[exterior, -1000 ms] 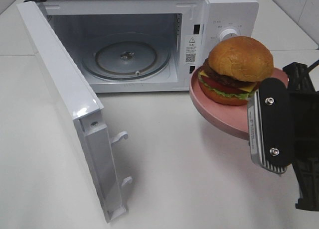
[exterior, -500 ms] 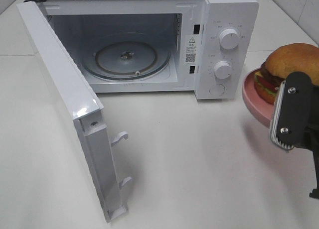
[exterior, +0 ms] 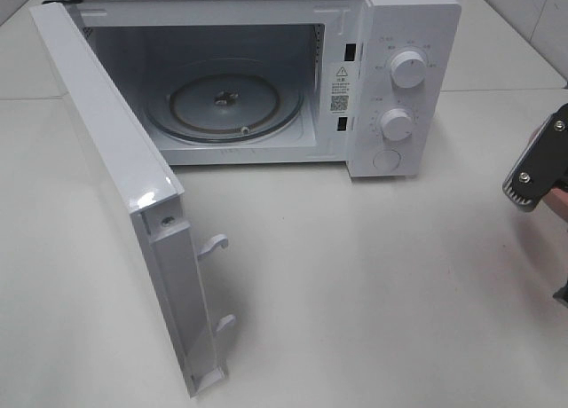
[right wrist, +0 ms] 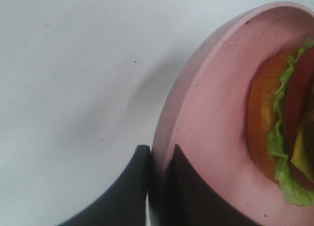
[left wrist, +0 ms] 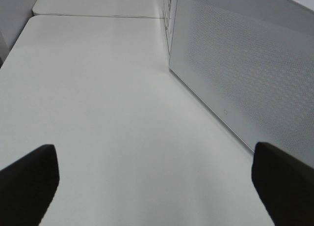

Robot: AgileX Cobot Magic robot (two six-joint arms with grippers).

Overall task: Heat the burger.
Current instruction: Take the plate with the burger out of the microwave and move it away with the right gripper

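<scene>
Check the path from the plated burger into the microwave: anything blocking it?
Nothing visible does. The microwave door is swung wide, the turntable is bare, and the right gripper pinches the pink plate carrying the burger.

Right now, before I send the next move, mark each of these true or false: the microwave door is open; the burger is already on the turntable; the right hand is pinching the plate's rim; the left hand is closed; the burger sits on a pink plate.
1. The microwave door is open. True.
2. The burger is already on the turntable. False: the turntable is bare; the burger is with the right hand, off to the right of the microwave.
3. The right hand is pinching the plate's rim. True.
4. The left hand is closed. False: its fingers stand wide apart, holding nothing.
5. The burger sits on a pink plate. True.
</scene>
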